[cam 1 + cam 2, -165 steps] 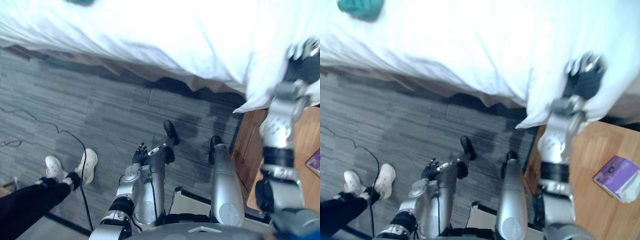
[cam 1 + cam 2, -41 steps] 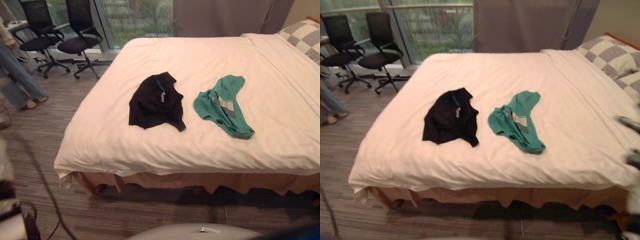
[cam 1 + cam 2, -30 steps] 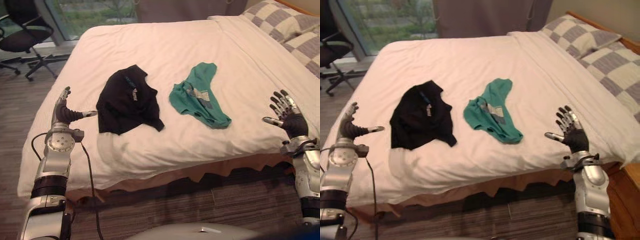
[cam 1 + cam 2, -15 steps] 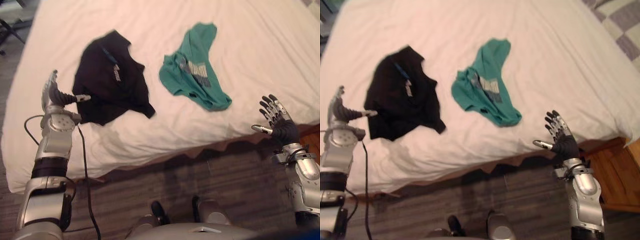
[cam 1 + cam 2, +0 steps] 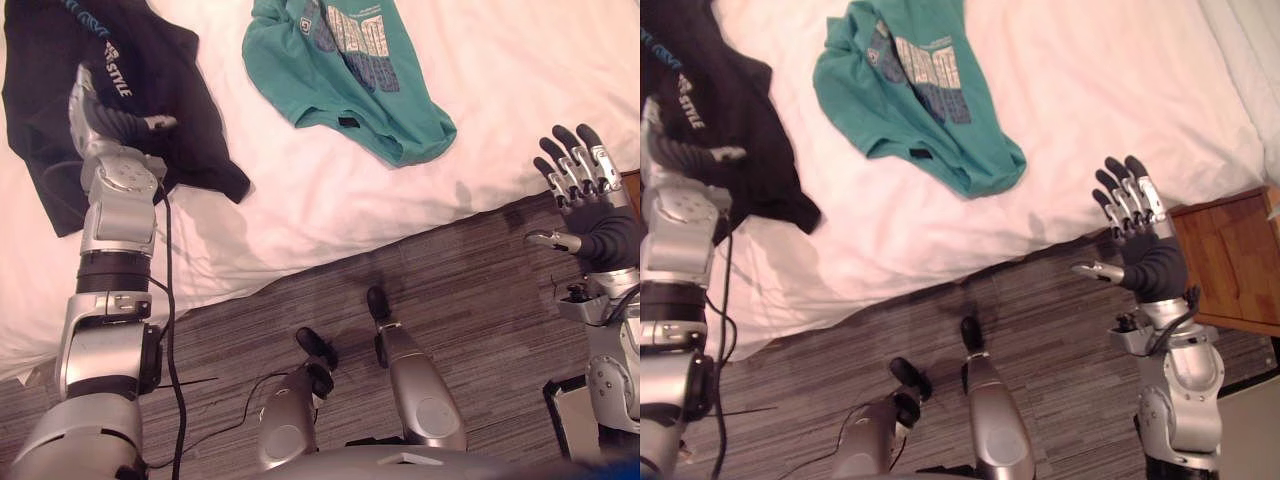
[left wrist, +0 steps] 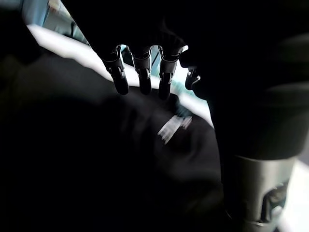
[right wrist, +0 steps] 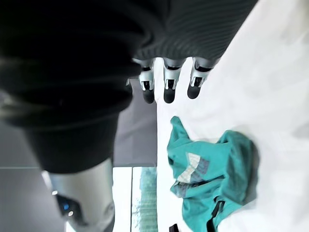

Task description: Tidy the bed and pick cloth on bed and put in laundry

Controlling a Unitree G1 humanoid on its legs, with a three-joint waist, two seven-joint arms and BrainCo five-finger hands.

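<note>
Nearest, the right hand (image 5: 600,225) hangs over the floor (image 5: 470,290) just off the edge of the bed (image 5: 520,90), fingers spread wide and empty. Farther in, the left hand (image 5: 105,120) sits above the near part of the black garment (image 5: 190,110) on the sheet, fingers straight, thumb out, nothing gripped. This looks like the reach for the first cloth, so the next move calls for lowering and curling round a fold. The teal shirt (image 5: 340,70) lies beyond, flat on the bed and apart from both hands.
</note>
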